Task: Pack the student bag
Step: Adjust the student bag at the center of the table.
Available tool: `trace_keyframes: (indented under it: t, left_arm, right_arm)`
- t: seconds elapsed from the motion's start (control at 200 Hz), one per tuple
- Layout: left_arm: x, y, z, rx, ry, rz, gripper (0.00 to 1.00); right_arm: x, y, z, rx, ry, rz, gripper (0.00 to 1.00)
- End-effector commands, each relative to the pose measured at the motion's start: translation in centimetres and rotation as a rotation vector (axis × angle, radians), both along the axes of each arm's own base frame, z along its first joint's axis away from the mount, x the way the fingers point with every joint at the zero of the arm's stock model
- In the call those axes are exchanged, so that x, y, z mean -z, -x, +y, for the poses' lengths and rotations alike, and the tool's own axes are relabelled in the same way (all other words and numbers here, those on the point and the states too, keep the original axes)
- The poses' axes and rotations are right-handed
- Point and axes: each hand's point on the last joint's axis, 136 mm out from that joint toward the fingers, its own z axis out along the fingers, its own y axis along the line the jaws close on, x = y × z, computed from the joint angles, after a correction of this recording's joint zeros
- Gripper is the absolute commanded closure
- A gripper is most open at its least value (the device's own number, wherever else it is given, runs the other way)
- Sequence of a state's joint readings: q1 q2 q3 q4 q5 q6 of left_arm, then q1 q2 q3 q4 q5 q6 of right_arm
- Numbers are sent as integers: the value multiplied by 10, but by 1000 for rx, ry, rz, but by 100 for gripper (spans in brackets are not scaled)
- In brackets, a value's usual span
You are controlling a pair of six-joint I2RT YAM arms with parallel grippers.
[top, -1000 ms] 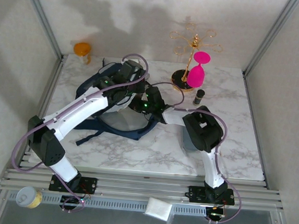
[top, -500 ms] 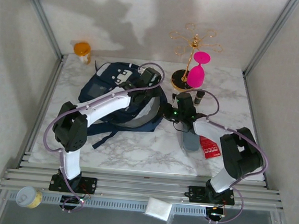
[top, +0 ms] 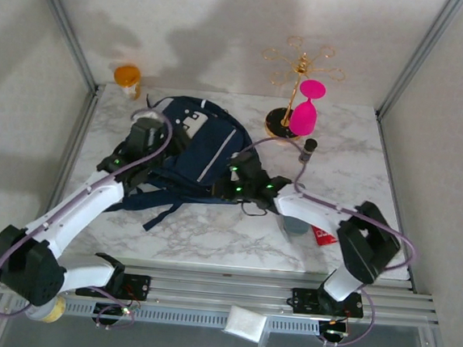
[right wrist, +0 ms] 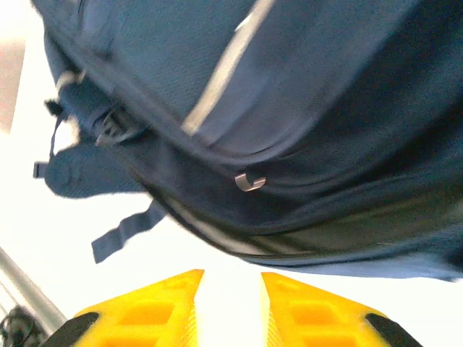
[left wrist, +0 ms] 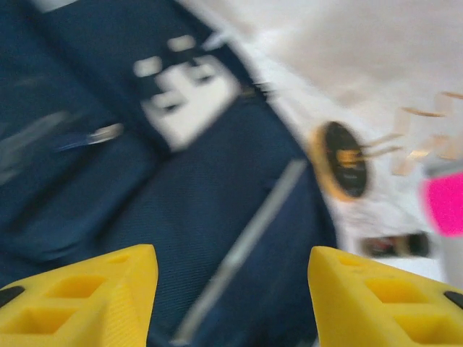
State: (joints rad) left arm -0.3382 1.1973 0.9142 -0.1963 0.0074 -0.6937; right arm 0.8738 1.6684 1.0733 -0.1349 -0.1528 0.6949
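The student bag (top: 197, 150) lies flat on the marble table, navy with a grey stripe and white patches, its straps trailing toward the near edge. My left gripper (top: 155, 138) hovers over the bag's left part. In the left wrist view it (left wrist: 231, 267) is open wide above the bag (left wrist: 202, 217), nothing between the yellow fingers. My right gripper (top: 230, 186) sits at the bag's near right edge. In the right wrist view it (right wrist: 231, 289) is open by a narrow gap over bare table, just short of the bag (right wrist: 289, 108) and its zip pull (right wrist: 249, 181).
A gold stand (top: 297, 74), a pink wine glass (top: 306, 111) and a small dark bottle (top: 307, 150) stand at the back right. An orange cup (top: 127, 77) sits at the back left. A red packet (top: 324, 233) and a grey item (top: 296, 224) lie under my right forearm.
My left arm swung from the bag's right side to its left and the gripper opened. My right gripper moved left to the bag's near edge and parted slightly. The bag now lies closed, stripe up.
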Motion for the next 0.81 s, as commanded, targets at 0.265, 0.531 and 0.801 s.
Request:
trace_keyframes:
  t: [0.265, 0.531, 0.801]
  left_arm:
    - [113, 45, 79, -259, 58, 205, 47]
    - [138, 46, 79, -285, 155, 205, 44]
    - [163, 35, 80, -309, 210, 263, 39]
  right_arm:
    - [45, -91, -25, 43, 109, -57, 79]
    - [-14, -73, -2, -100, 280, -265, 72]
    - [-1, 9, 75, -191, 168, -158, 59]
